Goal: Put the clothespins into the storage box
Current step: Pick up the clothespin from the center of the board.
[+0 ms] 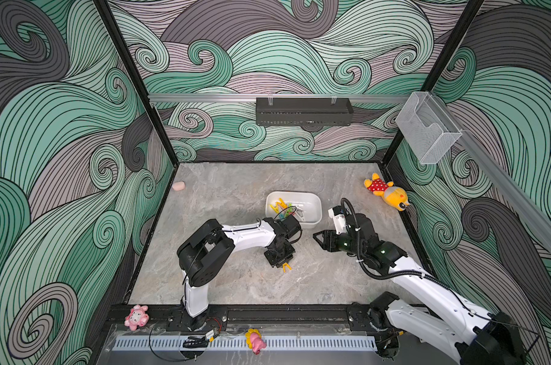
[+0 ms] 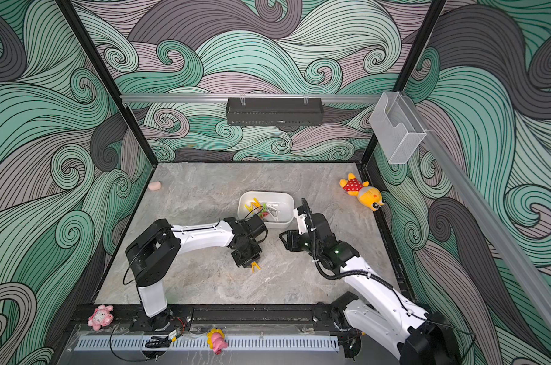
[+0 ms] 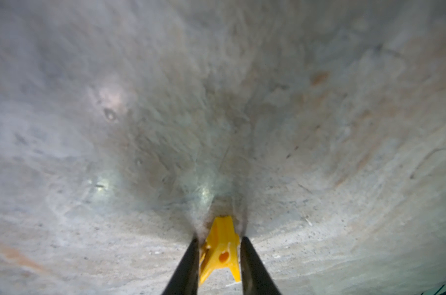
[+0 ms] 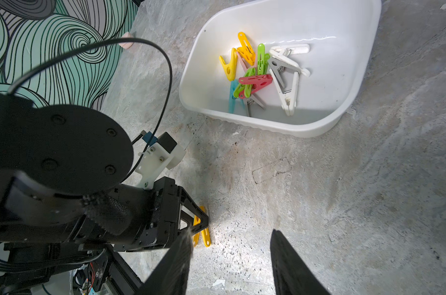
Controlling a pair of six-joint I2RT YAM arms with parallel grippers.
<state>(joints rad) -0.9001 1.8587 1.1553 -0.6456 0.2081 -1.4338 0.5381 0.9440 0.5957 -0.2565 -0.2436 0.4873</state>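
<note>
My left gripper is closing on the yellow clothespin lying on the table, so I can lift it. The storage box sits near, holding the other clothespins. My right gripper hangs half open, empty.

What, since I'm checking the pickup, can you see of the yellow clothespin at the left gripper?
The yellow clothespin is a small A-shaped peg of smooth plastic: narrow tip, two splayed legs, a round hole in its side. It lies on the grey stone-look table, outside the storage box. The left gripper has one black finger closing in on each flank.
</note>
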